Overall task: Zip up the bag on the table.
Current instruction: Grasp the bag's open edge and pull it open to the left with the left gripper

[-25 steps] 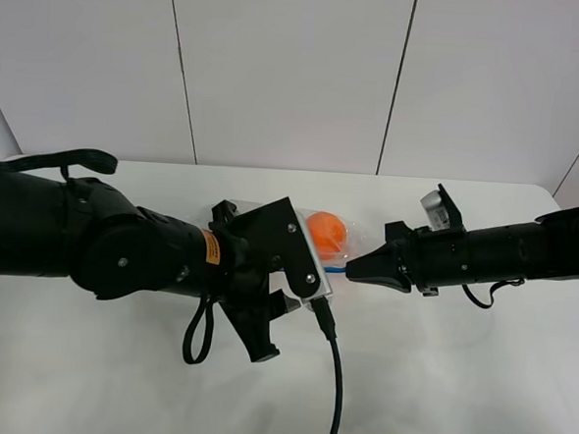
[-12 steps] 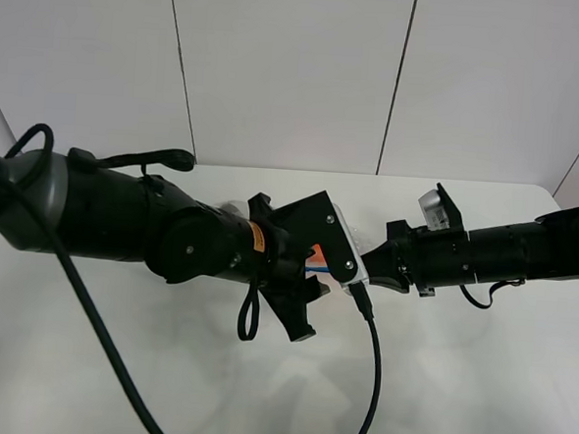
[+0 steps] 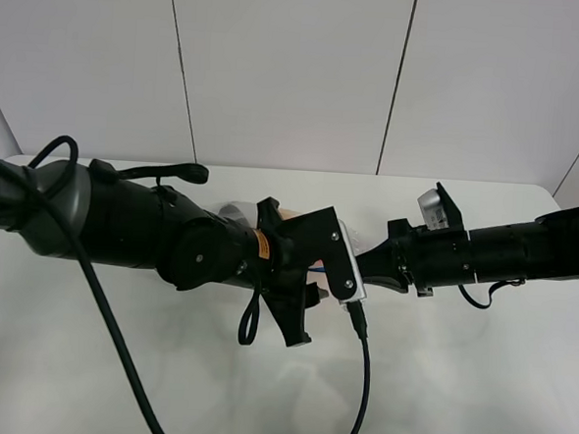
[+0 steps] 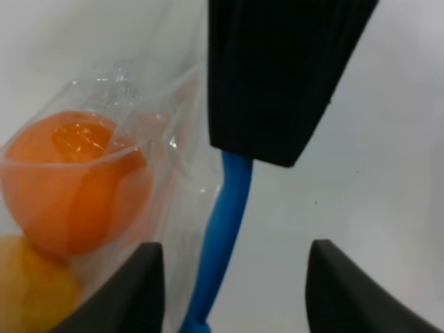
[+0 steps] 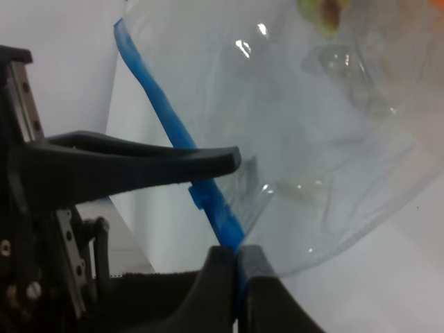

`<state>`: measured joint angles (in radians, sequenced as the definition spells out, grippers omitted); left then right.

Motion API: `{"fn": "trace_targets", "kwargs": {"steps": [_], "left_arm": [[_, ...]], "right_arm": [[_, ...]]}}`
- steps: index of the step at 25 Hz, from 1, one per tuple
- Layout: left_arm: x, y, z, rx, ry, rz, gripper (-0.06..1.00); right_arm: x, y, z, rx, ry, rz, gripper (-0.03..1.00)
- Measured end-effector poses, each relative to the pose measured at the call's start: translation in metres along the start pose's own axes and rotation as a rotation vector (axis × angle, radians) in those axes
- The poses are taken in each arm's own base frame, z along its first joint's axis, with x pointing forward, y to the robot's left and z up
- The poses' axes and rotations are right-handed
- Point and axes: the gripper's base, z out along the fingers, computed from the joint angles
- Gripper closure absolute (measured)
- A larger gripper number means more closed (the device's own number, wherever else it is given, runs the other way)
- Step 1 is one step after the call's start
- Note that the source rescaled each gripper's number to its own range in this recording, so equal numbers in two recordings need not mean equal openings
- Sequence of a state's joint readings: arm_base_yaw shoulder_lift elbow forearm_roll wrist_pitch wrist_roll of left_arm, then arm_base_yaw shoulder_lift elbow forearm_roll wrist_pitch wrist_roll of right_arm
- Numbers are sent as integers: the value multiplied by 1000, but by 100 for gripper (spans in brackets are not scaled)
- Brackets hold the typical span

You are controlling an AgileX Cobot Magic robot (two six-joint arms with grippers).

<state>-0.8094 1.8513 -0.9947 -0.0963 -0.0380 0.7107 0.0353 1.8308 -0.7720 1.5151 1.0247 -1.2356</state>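
Right fingers (image 5: 223, 262) are clenched on the blue zipper strip (image 5: 161, 105) of the clear crinkly plastic zip bag (image 5: 326, 139). They pinch it at one end, so the blue band runs away from their tips. Left fingers (image 4: 142, 288) stand released and spread well apart. The same strip passes between them, closer to one finger than the other and, as far as the left wrist view shows, touching neither. Just beyond the left fingers, the black tips of the right fingers cover the strip's end. Off to one side of the left fingers, inside the film, sit a round orange fruit (image 4: 69, 177) and, against it, a yellow fruit (image 4: 24, 298).

From the high camera the bag is almost wholly hidden under the left wrist, where the two arms meet over the smooth white counter (image 3: 456, 385). I cannot tell whether the bag lies flat there or is held slightly raised.

The step in hand looks like the set-up for the closing stroke: one end is anchored and the other arm straddles the strip without gripping. A small blue tab (image 5: 202, 196) juts from the strip between the right fingers and the left finger that crosses it. It may be the slider, though I cannot be sure, nor can I see how much of the strip is already sealed.

The next move would call for the left fingers to close squarely on the strip or that tab. They would then draw along the band away from the right fingers, which must hold firm so the thin film does not bunch or slip.
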Motion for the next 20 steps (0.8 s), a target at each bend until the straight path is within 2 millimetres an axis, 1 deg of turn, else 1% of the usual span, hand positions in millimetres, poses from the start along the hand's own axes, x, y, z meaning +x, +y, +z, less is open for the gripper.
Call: {"fn": "trace_targets", "kwargs": {"steps": [4,6,9,11,17,20], "left_arm": [[0,0,0,-2,-2,23,42],[1,1,0,-4,0,29,51],[4,6,0,-12,6,48,70],[7,9,0,-13,19,53,78],[18,18,-1,-14,57,33,92],[18,19,-1,-15,58,32,94]], "right_arm": [[0,0,0,-1,0,0,97],[0,0,0,-1,0,0,97],[0,0,0,-1,0,0,97],[0,0,0,-1,0,0,97],[0,0,0,-2,-5,3,97],[-1,0,0,-3,-6,4,97]]}}
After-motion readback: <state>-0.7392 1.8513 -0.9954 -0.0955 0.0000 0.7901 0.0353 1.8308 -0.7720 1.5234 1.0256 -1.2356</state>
